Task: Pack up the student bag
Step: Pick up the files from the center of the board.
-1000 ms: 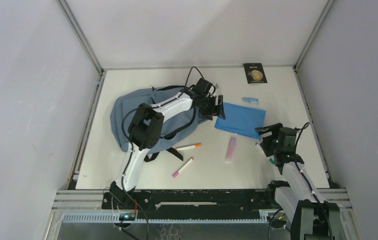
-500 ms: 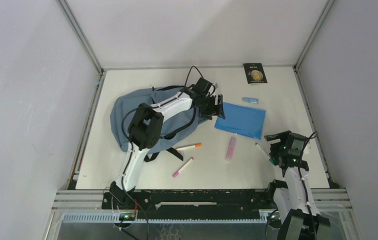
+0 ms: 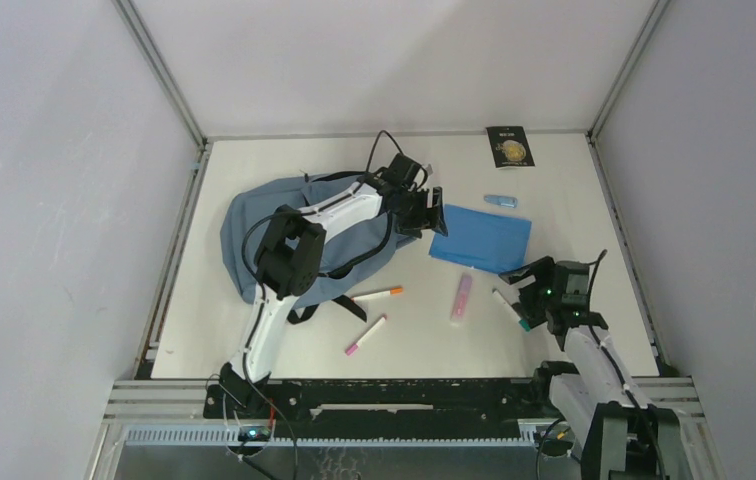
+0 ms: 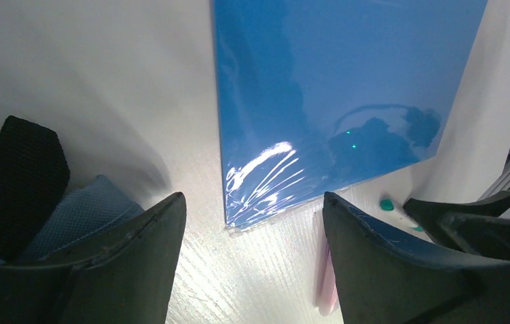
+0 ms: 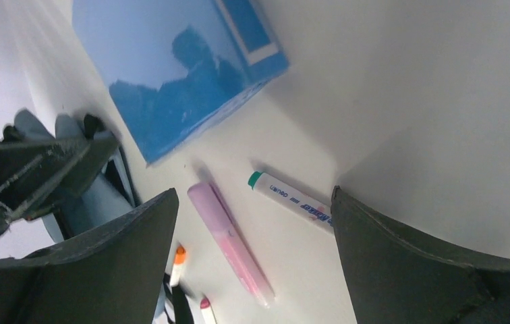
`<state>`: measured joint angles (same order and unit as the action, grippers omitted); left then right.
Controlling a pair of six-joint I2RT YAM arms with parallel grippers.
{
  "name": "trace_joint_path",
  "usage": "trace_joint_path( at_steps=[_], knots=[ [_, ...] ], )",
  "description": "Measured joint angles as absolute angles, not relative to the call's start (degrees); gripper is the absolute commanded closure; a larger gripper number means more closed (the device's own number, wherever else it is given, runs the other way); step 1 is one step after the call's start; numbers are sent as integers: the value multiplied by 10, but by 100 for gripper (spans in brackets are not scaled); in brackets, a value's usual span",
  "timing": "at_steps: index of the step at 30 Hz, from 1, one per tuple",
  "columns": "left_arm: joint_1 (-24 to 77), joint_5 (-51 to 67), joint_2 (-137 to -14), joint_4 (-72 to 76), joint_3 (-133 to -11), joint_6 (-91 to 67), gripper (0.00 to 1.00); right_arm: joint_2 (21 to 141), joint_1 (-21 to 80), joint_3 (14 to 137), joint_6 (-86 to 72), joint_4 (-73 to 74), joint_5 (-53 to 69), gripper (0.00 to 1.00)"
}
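Right, both arms are out over the table. The left pincer [image 4: 252,196] has its jaws spread wide with nothing between them. Straight ahead of it lies the flat blue folder [image 4: 326,88], whose shiny near corner sits in the gap between the two fingers in the wrist view. The student bag [image 3: 254,225] lies slumped on the table behind that pincer, under the left arm. Its blue-grey cloth and a black strap show just beside the pincer's left finger, though I cannot tell whether they touch.

Over to the right pincer [image 5: 253,191]: it is gaping too, and it holds nothing. A green-capped marker [image 5: 293,199] lies on the table between its fingers, nearer the right one. A pink highlighter [image 5: 232,246] lies just beside the marker, towards the left finger. Ahead of this pincer is the folder again. An orange-capped marker [image 3: 379,294] and a pink-capped marker [image 3: 365,335] lie well off to its left, close to the bag's near edge.
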<state>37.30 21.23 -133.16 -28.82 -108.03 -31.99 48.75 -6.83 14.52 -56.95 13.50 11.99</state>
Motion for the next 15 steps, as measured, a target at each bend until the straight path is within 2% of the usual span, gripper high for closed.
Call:
trace_joint_path(
  at_steps=[8,15],
  knots=[
    [371,213,-1332,-288,-1080,-320,21,546,55,145,-612,63,130,8],
    [371,213,-1332,-288,-1080,-320,21,551,80,147,-632,47,119,5]
  ],
)
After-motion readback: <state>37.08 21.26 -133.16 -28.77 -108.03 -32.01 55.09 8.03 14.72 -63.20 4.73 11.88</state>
